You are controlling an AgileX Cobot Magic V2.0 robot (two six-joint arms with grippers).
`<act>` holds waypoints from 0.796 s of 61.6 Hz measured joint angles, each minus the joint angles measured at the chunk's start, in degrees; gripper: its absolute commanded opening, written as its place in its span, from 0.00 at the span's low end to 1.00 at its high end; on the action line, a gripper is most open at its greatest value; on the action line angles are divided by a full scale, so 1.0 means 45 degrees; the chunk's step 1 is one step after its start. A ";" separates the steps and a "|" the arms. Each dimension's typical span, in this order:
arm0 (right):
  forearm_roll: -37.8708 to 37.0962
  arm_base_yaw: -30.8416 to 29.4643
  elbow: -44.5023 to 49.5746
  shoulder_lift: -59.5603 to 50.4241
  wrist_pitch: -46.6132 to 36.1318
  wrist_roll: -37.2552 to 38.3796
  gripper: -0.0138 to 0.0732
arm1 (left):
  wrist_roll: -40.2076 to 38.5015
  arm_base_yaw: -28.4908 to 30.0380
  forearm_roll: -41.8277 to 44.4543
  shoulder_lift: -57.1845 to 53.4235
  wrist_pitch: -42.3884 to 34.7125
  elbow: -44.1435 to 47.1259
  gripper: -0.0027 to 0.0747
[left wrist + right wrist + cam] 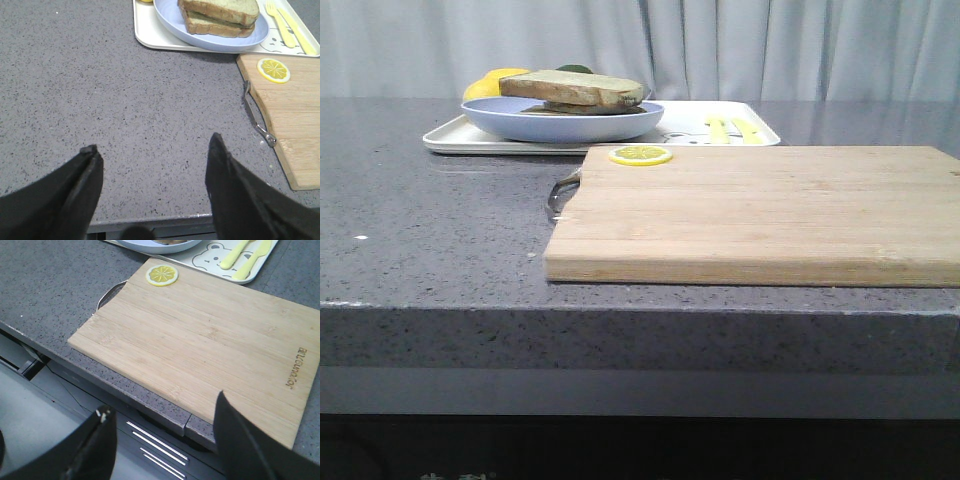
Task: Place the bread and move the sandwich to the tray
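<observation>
Both my grippers are empty with fingers spread wide. My left gripper (152, 190) hovers over bare grey speckled countertop (100, 100) at the near left, close to the counter's front edge. My right gripper (162, 445) hangs off the near edge of the counter, just in front of the wooden cutting board (760, 210), over the drawer fronts below.

The sandwich (575, 90) sits on the pale blue round plate (560, 122), and the plate rests on the white tray (450, 138) at the far left of the counter. The top bread slice (220, 7) lies stacked on the lower slice, greenish-beige faces, brown crust. I can't see any egg from these angles. The plate takes the left part of the tray. On the right part lie a yellow fork and knife (287, 25) beside a bear print (212, 254). Something yellow (495, 80) sits behind the plate at far left, can't tell what exactly.

Cutting board is near right, its far edge touching or just beside the tray, can't tell which. A lemon slice (640, 155) lies on the board's far left corner. The board's metal handle (255, 117) sticks out on its left side.
</observation>
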 measured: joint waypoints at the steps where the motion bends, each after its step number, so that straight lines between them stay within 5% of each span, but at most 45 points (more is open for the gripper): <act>1: 0.0024 0.0000 0.0000 0.0000 0.0000 0.0000 0.67 | 0.0000 0.0000 0.0000 0.0000 0.0000 0.0000 0.60; 24: 0.0114 0.0000 0.0000 0.0000 -0.0024 0.0000 0.66 | 0.0000 0.0000 0.0943 0.0000 -0.0024 0.0000 0.59; 49: 0.0134 0.0000 0.0027 0.0000 -0.0024 0.0000 0.07 | 0.0000 0.0000 0.1636 0.0000 -0.0043 0.0000 0.09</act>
